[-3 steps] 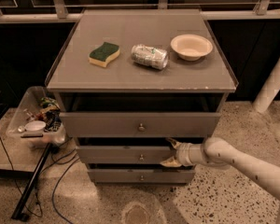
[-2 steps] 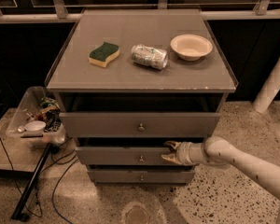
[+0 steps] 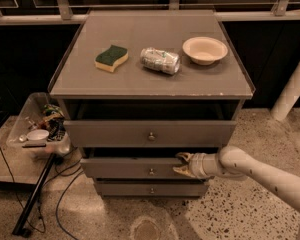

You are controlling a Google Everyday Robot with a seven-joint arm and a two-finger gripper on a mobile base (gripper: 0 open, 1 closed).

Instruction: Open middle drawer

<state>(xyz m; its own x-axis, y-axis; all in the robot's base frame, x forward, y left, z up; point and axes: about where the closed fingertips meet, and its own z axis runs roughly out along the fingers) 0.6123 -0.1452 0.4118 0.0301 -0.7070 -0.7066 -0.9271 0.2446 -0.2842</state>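
Observation:
The middle drawer [image 3: 140, 168] is the second grey front of the cabinet, with a small round knob [image 3: 151, 172] at its centre. It stands slightly out from the cabinet. My gripper [image 3: 181, 164] reaches in from the right on a white arm [image 3: 250, 171]. It sits at the drawer front's upper edge, right of the knob. Its fingers are spread, one [image 3: 183, 157] at the dark gap above the front and one [image 3: 180, 172] against the front face. It is not on the knob.
The top drawer [image 3: 150, 133] is pulled partly out above. The bottom drawer [image 3: 151, 189] is shut. On the cabinet top lie a green-yellow sponge [image 3: 111, 57], a crushed can [image 3: 160, 60] and a cream bowl [image 3: 205, 50]. A bin of clutter [image 3: 37, 129] and cables are at the left, and a white post [image 3: 292, 91] at the right.
My gripper has shifted a little to the left along the middle drawer's front. The middle drawer has come out a little. The things on top have not visibly moved.

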